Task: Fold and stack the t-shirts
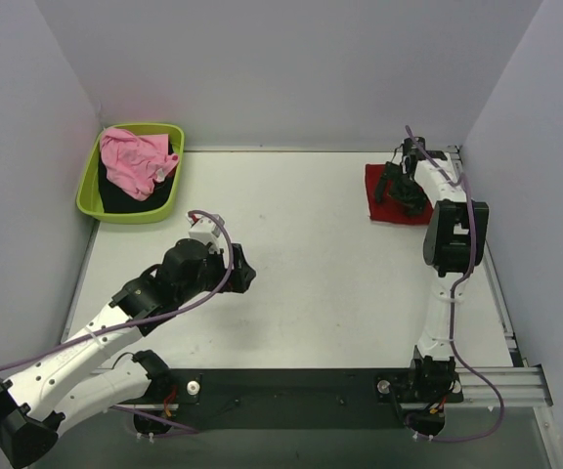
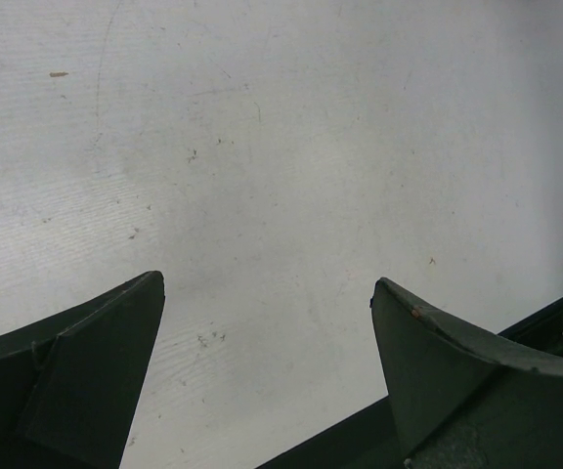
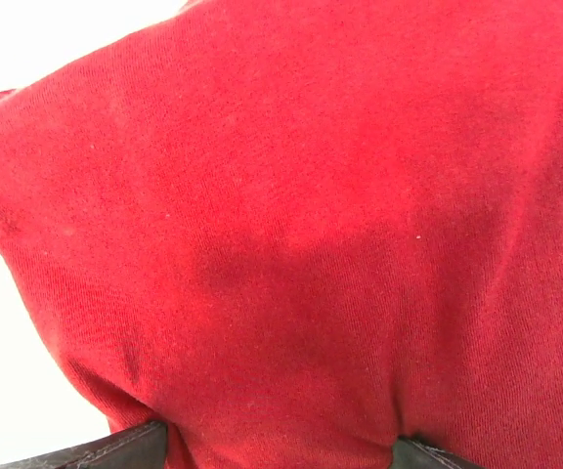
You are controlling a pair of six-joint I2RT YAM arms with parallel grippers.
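Green plastic makes the tub [image 1: 125, 216], and it sits in the far left corner of the table [image 1: 311, 254]. The pink shirt [image 1: 135, 161] lies in the tub all bunched up. It is not folded. It rests on something black [image 1: 115, 198], and I cannot tell what that is. Nearer to the front, on the left side of the table, is the left gripper [image 1: 245, 271]. It is well away from the tub and from both shirts. In the left wrist view its two dark fingers [image 2: 96, 371] stand far apart. Only the white table top, with a few small marks on it, shows between them, so the left gripper [image 2: 267, 288] holds nothing. Past the middle of the table, in the far right corner, lies the red shirt [image 1: 377, 205]. It looks like a small flat square there, near the right edge. The right gripper [image 1: 397, 186] is right over it. In the right wrist view the red cloth [image 3: 311, 244] fills almost the whole picture. The tips of the fingers [image 3: 125, 449] peek in at the bottom, far apart. The right gripper [image 3: 280, 440] has a hump of red cloth between its jaws, but the jaws are wide and do not pinch it.
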